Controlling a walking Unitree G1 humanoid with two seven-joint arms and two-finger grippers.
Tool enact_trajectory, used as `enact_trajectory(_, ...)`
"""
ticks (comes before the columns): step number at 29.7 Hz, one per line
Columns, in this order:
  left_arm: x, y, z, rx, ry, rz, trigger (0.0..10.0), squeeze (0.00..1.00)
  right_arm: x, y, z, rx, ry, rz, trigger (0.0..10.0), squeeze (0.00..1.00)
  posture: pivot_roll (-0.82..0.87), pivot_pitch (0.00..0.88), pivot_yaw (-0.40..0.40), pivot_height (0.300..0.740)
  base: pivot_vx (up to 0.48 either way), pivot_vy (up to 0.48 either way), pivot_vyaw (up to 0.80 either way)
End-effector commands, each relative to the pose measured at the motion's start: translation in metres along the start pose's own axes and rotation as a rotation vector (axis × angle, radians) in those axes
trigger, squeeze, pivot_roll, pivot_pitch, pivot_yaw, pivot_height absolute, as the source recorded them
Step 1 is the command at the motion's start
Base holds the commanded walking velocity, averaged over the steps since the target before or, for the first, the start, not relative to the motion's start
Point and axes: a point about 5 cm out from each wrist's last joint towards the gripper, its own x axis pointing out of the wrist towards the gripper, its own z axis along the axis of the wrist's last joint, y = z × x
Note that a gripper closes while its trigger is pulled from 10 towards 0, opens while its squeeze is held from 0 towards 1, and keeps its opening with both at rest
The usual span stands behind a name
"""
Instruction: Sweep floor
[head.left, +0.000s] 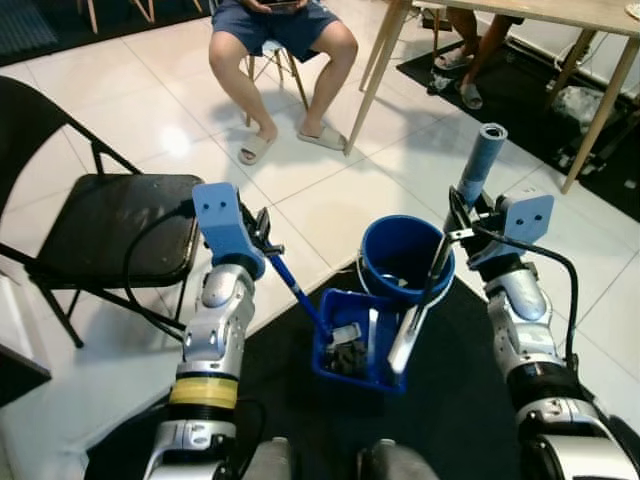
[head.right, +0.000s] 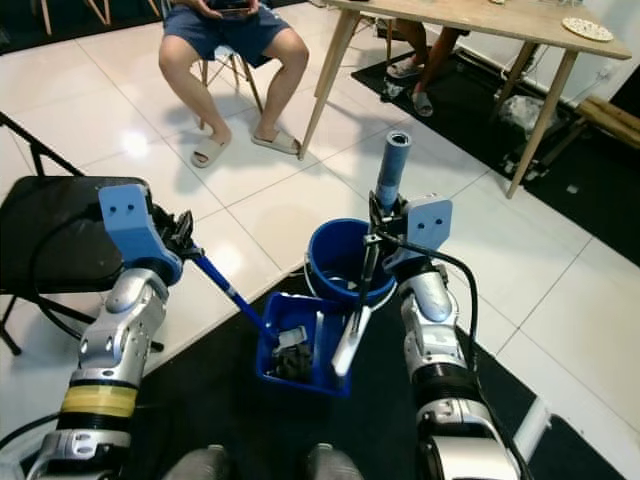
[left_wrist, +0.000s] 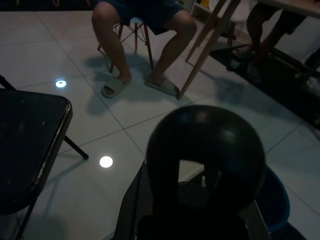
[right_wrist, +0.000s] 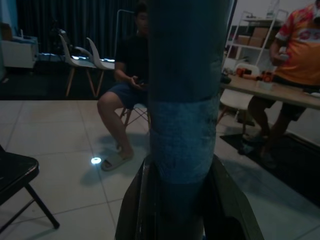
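I can't see past the taped handle (right_wrist: 182, 100) that blocks the middle of my right wrist view. At twelve o'clock the seated person (head.left: 280, 40) is cut off above the lap. In the dustpan (head.left: 362, 345) the dark debris is too small to identify. The folding chair (head.left: 90, 225) runs off at nine o'clock.

A black folding chair (head.left: 110, 225) stands on white floor tiles (head.left: 330, 200), with a seated person (head.left: 285, 60) in sandals and a wooden desk (head.right: 470, 30) farther off.
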Motion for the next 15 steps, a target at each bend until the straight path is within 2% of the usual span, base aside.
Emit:
enact_trajectory(1,0.001,-0.0065,0.0079,-0.008,-0.042,-0.031,10.0,0.0,-0.001,-0.005,0.0037,-0.019,-0.018,-0.015,10.0,0.0,0.06,0.029,-0.038,0.74,0.0,0.0,0.0)
enact_trajectory(15,0.0013,-0.0075,0.0068,-0.01,-0.037,-0.035,10.0,0.0,-0.002,-0.0056,0.0032,-0.013,-0.018,-0.021,10.0,0.0,0.06,0.032,-0.038,0.74,0.0,0.0,0.0)
